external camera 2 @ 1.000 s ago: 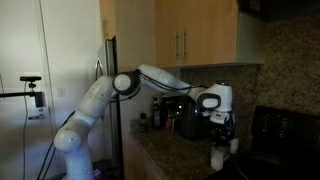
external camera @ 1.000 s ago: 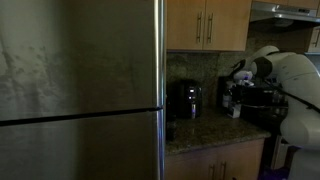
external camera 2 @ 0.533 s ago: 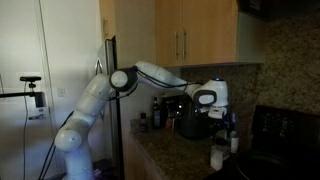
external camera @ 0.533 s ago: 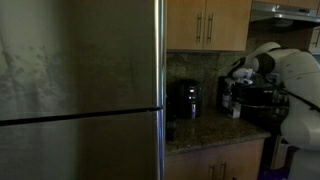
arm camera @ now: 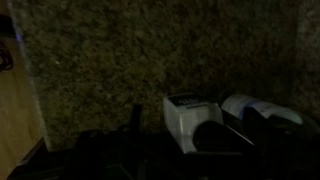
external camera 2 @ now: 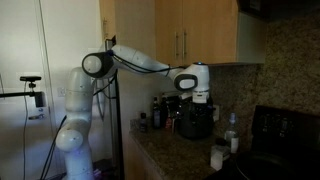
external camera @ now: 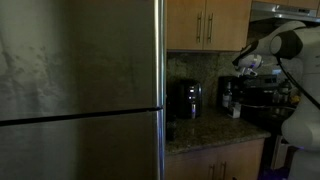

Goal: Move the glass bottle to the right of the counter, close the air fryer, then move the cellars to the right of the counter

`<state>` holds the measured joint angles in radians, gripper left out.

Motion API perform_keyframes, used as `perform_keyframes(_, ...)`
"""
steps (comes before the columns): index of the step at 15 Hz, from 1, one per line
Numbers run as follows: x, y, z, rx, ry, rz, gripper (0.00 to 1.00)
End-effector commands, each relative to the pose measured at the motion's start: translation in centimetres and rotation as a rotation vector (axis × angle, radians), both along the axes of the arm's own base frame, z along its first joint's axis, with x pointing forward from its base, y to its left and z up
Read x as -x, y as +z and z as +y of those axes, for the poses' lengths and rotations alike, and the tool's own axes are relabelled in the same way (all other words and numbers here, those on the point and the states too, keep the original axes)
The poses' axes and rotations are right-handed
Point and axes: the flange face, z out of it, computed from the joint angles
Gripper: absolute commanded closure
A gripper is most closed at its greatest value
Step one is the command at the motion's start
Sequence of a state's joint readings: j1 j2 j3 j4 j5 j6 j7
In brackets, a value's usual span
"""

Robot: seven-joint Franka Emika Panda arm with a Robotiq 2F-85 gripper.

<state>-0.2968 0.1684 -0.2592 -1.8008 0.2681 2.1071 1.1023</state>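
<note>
One air fryer (external camera 2: 195, 122) at back edge of counter (external camera 2: 172, 158). One glass bottle (external camera 2: 232, 132) upright toward counter end by stove (external camera 2: 285, 128). One pale cellar (external camera 2: 217, 155) just beside bottle, nearer front edge; other cellars not discernible. Gripper (external camera 2: 200, 98) raised above stove end of counter; jaws fully open. Labels too dim to read.

Wrist view dark, blurred; jaws fully open; cellars tiny, count unclear.

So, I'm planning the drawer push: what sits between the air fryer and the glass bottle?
Only bare granite counter, seen in an exterior view: nothing stands between the air fryer and the glass bottle.
</note>
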Motion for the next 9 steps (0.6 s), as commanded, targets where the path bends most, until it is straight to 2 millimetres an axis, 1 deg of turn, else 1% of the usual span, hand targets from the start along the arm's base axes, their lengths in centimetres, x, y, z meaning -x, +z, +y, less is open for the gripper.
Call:
perform_keyframes(1,5.7,1.1,5.7,-0.066,0.193,0.006,0.00)
perform_keyframes(3,8.7,2.4,7.6,-0.097,0.304,0.007,0.00)
perform_keyframes(4,5.2,1.8,5.7,-0.068,0.214,0.022,0.00)
perform_keyframes(5,6.5,2.3,6.6,-0.080,0.250,0.020,0.00)
perform_keyframes(6,7.5,2.8,7.1,-0.084,0.268,0.011,0.00)
perform_keyframes(7,8.1,3.1,7.4,-0.085,0.275,0.004,0.00)
perform_keyframes(8,6.7,1.1,11.0,-0.133,0.388,0.023,0.00)
perform_keyframes(9,7.2,1.1,14.5,-0.117,0.452,0.026,0.00)
